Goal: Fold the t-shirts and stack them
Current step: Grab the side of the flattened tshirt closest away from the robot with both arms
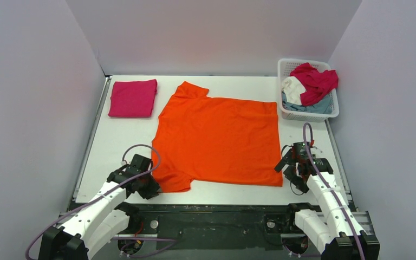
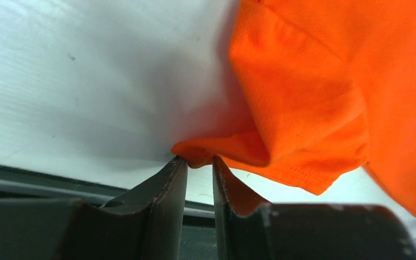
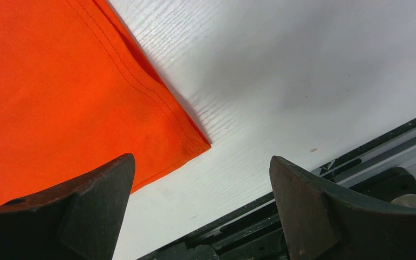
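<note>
The bright orange t-shirt lies spread flat on the white table, collar to the left. My left gripper is closing on the edge of the shirt's near left sleeve; the left wrist view shows the orange t-shirt bunched, with a fold between the fingertips. My right gripper is open and empty just beside the shirt's near right hem corner; in the right wrist view the orange t-shirt lies by the left fingertip. A folded magenta-pink t-shirt lies at the back left.
A white lattice basket at the back right holds crimson, white and grey-blue shirts. White walls enclose the table on three sides. The dark front rail runs along the near edge.
</note>
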Available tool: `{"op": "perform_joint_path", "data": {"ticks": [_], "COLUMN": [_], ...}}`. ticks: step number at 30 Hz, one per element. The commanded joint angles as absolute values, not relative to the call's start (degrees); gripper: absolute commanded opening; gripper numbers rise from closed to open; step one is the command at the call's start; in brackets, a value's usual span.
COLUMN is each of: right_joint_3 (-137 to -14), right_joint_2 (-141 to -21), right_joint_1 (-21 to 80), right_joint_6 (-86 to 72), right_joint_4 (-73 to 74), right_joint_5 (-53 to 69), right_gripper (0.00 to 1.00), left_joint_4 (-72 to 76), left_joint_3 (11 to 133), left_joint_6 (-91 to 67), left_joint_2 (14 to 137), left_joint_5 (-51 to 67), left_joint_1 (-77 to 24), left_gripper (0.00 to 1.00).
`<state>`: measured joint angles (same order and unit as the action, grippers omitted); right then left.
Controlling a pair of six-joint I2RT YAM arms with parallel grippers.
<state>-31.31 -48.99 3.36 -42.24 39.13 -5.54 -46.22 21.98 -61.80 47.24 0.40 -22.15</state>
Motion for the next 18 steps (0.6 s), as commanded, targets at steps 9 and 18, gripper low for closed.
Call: {"op": "perform_joint_path", "data": {"ticks": [9,18], "right_joint_3": [-29.3,-28.5], "right_joint_2": [-49.7,-50.3], "right_joint_1": [3.2,4.4], "right_joint_6": [-44.5,-46.4], "right_joint_4": [36.9,36.0], "right_joint_5": [-4.5,-0.9], "right_gripper": [0.88,0.87], "left_joint_4": [-42.1,-44.8], "left_joint_3": [20.6,22.6], "left_joint_6": [-63.1,-61.6], "left_joint_2": [47.1,43.3], "left_joint_5": [-5.1,1.5], "left_joint_1": [-22.6,-23.5], "left_gripper": [0.07,0.0]}}
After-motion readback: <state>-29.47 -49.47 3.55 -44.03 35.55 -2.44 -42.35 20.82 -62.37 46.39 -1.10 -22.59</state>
